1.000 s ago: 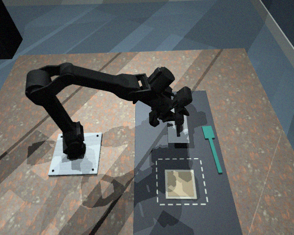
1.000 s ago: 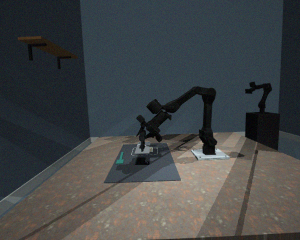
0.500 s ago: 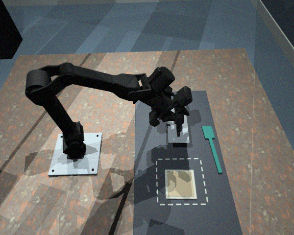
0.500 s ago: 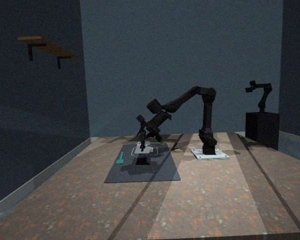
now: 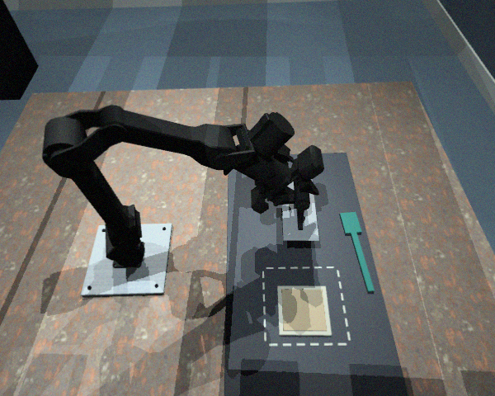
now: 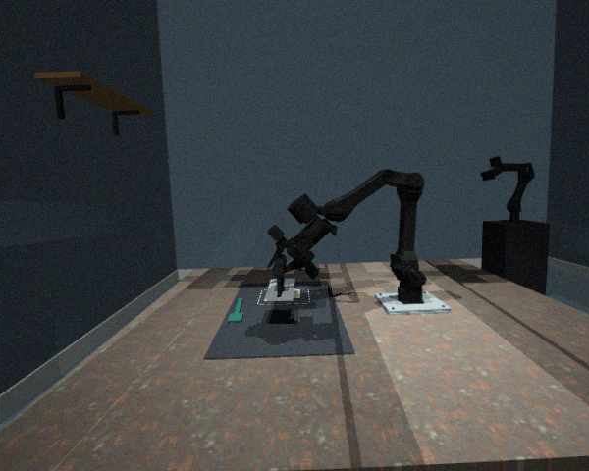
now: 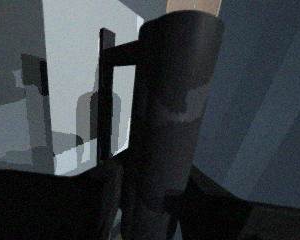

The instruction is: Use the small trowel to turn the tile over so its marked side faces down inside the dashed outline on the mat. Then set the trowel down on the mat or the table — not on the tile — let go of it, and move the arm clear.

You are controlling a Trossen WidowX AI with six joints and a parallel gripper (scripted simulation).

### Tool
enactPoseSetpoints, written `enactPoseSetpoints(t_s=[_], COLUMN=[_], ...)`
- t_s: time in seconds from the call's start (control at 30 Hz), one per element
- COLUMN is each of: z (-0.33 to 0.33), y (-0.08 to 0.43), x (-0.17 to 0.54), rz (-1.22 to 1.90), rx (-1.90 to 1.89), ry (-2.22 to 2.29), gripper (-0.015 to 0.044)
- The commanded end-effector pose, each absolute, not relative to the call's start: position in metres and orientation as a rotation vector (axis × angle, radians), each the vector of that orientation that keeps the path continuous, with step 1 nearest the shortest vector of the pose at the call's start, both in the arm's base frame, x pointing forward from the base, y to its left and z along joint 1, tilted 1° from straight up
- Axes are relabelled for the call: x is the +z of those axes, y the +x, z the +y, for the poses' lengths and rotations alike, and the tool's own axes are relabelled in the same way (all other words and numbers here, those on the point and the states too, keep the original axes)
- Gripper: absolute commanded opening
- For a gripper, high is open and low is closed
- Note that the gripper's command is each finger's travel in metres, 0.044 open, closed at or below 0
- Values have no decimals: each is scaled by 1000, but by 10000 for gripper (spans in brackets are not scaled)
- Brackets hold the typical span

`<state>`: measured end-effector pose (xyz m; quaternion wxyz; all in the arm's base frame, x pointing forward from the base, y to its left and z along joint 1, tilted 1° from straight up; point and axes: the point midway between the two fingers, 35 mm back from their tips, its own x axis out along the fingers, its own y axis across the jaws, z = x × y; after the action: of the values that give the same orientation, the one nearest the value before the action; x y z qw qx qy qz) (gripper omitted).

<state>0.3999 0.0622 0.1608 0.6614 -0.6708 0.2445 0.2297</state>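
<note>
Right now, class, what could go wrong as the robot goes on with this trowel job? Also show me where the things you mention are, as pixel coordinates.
The gripper (image 5: 299,214) (image 6: 280,288) is shut on the trowel (image 5: 301,234) (image 6: 272,297), whose blade seems raised, so lowering it carelessly might knock the tile (image 5: 303,308). The tile lies inside the dashed outline (image 5: 263,298), so a shove could push it over the line. The green tool (image 5: 358,251) (image 6: 236,316) lies near and might get bumped.
</note>
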Motion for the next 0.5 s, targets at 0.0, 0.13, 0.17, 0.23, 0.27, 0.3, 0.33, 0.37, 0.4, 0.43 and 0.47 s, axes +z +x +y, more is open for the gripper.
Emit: enactPoseSetpoints(t_s=[0.0, 0.13, 0.17, 0.23, 0.27, 0.3, 0.33, 0.37, 0.4, 0.43, 0.47], z=[62, 62, 62, 60, 58, 55, 52, 48, 44, 40, 37], y=[402, 402, 402, 403, 404, 406, 408, 409, 411, 413, 415], x=[167, 167, 167, 167, 167, 167, 166, 166, 166, 165, 165], rz=[541, 541, 541, 543, 546, 548, 552, 555, 559, 563, 566], rx=[502, 502, 502, 502, 503, 503, 503, 504, 504, 505, 505], ry=[-1512, -1512, -1512, -1512, -1512, -1512, -1511, -1511, -1511, -1511, -1511], gripper=[0, 0, 0, 0, 0, 0, 0, 0, 0, 0, 0])
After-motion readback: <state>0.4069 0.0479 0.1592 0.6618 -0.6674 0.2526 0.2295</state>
